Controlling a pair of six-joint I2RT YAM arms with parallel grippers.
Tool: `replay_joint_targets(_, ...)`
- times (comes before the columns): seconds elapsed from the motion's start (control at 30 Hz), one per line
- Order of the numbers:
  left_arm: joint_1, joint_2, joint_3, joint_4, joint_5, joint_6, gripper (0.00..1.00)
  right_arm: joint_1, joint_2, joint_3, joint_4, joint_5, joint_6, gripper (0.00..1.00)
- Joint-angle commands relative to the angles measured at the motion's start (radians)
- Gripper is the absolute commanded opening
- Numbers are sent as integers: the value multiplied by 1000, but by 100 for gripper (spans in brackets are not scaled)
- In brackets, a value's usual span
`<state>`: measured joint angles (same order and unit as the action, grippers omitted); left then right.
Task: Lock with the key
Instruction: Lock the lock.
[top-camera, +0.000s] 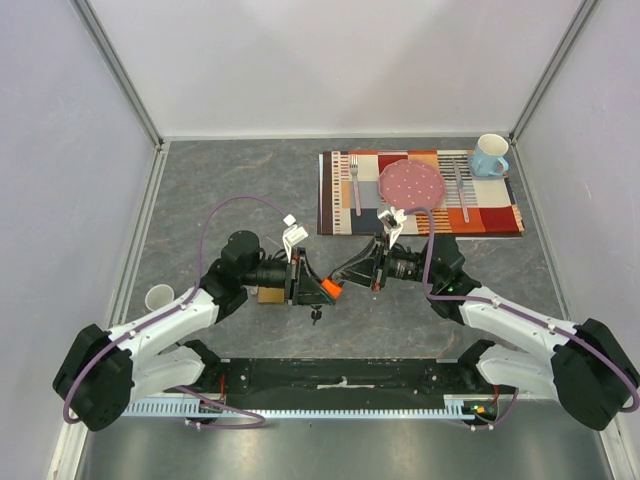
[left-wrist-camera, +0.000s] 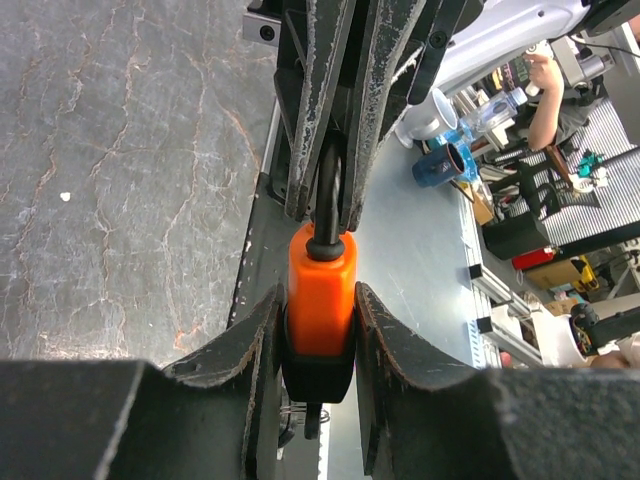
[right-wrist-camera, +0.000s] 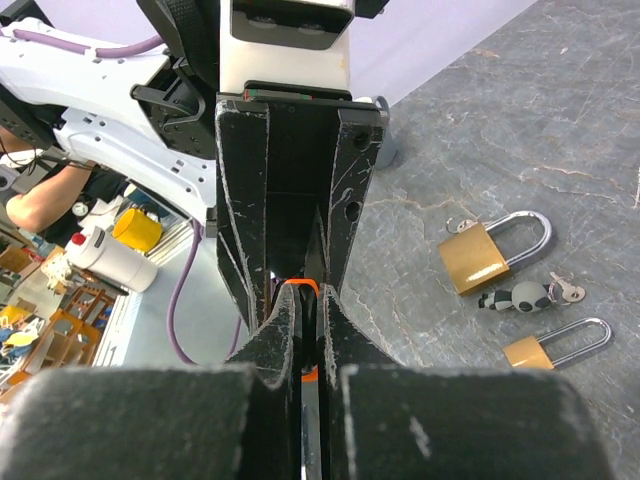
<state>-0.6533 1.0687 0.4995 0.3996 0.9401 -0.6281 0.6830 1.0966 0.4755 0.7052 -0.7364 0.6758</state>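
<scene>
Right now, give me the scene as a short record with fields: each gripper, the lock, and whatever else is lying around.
left gripper: shut on orange padlock body
right gripper: shut on its black shackle
loose: larger brass padlock, smaller brass padlock, key bunch between them
placemat: plate, fork, knife; blue mug at its corner

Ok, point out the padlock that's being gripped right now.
The orange padlock, clamped between the left fingers. The large brass padlock and the small brass padlock lie free on the table.
</scene>
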Motion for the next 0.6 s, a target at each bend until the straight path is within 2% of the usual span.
replay_joint_targets(0.0,26,-16,45,268,-109,-71,2,69,48,-49,-70,-50,-45,0)
replay_joint_targets(0.57,63,5,76,347,-106,-122,2,147,92,-71,-61,-6,-59,0)
